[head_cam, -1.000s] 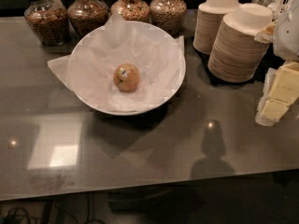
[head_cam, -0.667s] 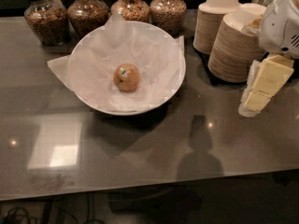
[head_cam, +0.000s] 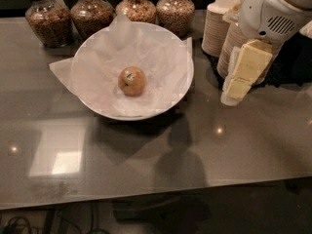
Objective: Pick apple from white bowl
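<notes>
apple [head_cam: 131, 80] lies near the middle of the white bowl [head_cam: 146, 115], resting on the crinkled paper liner [head_cam: 161, 52], sticker facing up. the gripper [head_cam: 234, 92] hangs to the right of the bowl, outside its rim and well apart from the fruit, just in front of the stacked paper bowls [head_cam: 219, 23]. whether it is open or closed i cannot tell from this angle.

my worries from here, roughly in order. the arm is crowded against those stacks, so a careless swing left could brush them and topple one onto the worktop [head_cam: 243, 150]. if i cross over too low, i would likely clip the near rim, and on this glossy surface i expect the bowl would skate toward the glass jars [head_cam: 46, 18] behind it or tip. the liner stands up in loose folds, so a descent off centre could snag it, or i could pinch paper along with the fruit and drag the sheet out on the lift. the apple is round and unsupported, so a one-sided touch would probably send it rolling down the bowl's curve and away from the grasp.
</notes>
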Motion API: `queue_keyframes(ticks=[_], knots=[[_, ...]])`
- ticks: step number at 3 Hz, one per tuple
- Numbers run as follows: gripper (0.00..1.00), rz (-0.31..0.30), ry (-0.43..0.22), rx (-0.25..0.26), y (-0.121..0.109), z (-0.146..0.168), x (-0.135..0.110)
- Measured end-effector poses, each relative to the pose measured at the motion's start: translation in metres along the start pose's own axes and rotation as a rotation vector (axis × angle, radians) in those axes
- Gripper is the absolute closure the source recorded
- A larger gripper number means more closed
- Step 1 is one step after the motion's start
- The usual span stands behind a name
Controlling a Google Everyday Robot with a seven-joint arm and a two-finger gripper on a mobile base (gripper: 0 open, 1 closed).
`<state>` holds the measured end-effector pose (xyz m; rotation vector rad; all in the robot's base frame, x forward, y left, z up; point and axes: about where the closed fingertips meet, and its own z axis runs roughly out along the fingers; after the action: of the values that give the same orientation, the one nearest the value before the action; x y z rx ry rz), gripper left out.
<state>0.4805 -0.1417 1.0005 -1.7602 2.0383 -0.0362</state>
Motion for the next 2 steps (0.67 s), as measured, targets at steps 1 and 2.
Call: queue_keyframes(ticks=[1,2], knots=[[0.00,-0.012,-0.033,0.008,-0.005,0.003,-0.006],[0.00,-0.046,-0.095,0.006,-0.015,0.014,-0.023]])
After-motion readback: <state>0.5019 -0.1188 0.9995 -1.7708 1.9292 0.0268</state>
